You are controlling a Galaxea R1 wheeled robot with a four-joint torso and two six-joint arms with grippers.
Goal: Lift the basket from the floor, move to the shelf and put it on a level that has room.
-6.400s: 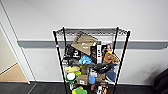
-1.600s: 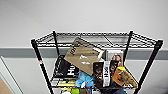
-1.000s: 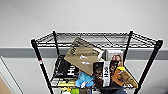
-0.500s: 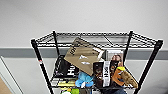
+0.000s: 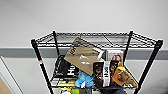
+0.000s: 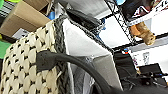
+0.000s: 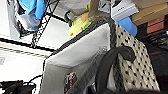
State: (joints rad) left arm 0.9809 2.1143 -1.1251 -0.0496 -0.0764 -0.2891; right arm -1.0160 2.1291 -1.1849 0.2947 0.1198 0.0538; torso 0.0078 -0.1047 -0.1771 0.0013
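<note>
The shelf [image 5: 40,62], a black wire rack, stands close in front of me against a pale wall. Its top level [image 5: 117,38] is a bare wire grid. The tier below is crowded with boxes and toys. The basket [image 6: 25,62] is cream wicker with a dark grey rim and white lining, and it hangs in the air beside the rack's lower tiers. One dark loop handle [image 6: 57,57] arcs down into my left gripper [image 6: 117,90]. In the right wrist view the basket [image 7: 132,50] shows its other end, and a second loop handle [image 7: 112,57] runs into my right gripper [image 7: 100,88].
On the crowded tier lie a tilted brown cardboard box [image 5: 82,56], a black box [image 5: 63,67], a blue soft toy [image 5: 83,78] and a brown plush [image 5: 126,77]. A grey band [image 5: 17,52] crosses the wall behind. A pale frame edge [image 5: 5,72] stands at far left.
Since the oldest frame the camera has come closer to the rack, which now looms larger. Over the last second and a half nothing has visibly moved.
</note>
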